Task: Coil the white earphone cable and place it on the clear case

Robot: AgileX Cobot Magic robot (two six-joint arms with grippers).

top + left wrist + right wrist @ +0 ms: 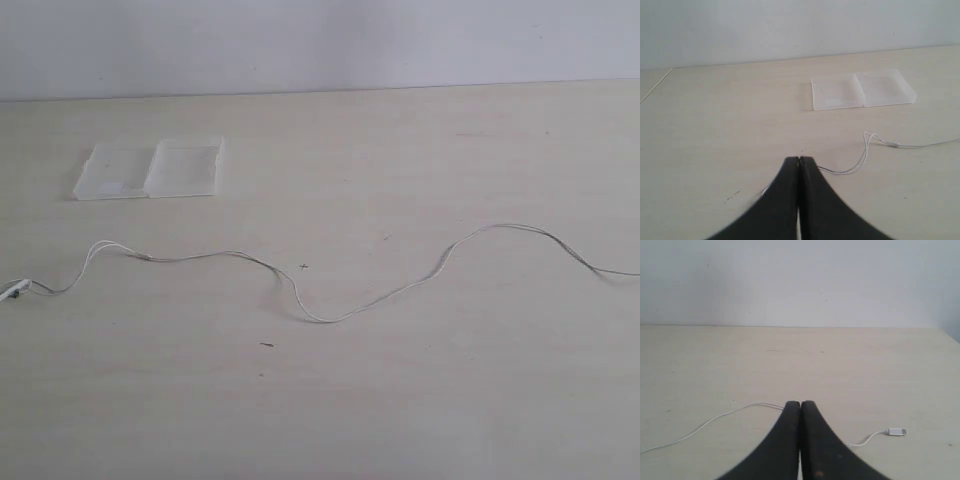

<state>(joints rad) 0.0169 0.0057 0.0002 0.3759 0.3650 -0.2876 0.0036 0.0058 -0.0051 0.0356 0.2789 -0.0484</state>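
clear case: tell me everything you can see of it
The clear case is a small flat box of translucent, whitish plastic, as it looks. It lies opened out flat on the table, its two rectangular halves side by side, joined along the middle. One half shows a faint white patch. Nothing lies in or on it; the white earphone cable runs nearer the camera, apart from it.

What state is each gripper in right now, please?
Left gripper: shut, nothing visibly gripped.
Right gripper: shut, nothing visibly gripped.
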